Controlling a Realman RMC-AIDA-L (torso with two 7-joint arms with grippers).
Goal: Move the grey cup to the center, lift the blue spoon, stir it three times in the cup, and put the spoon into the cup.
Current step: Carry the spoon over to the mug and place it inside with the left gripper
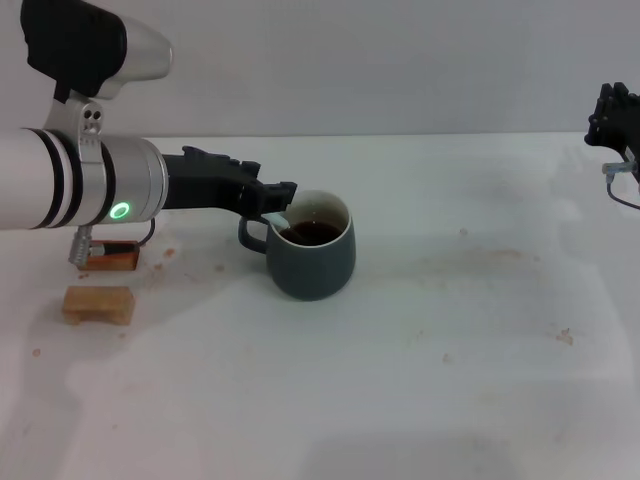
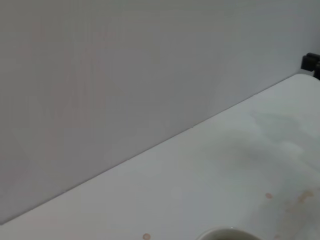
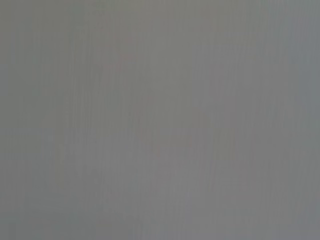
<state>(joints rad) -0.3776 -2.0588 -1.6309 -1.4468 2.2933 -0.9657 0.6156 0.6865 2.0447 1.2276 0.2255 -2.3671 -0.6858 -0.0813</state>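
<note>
Wood block: front, at 8 o'clock from grey cup.
Left gripper: jaws letting go of blue spoon in cup.
Right gripper: parked at 2 o'clock; jaws unclear.
Left to do: draw left gripper back.

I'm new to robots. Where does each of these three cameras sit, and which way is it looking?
Head view: from the robot's head, looking forward and down at the white table; the left gripper reaches to the grey cup, where the blue spoon leans, and the right gripper hangs at the far right edge.
Left wrist view: on the left arm, looking across the table to the wall; none of its own arm shows.
Right wrist view: on the right arm, facing plain grey only.
Shared: head and left wrist views both show the table, the cup's rim and the right gripper.
</note>
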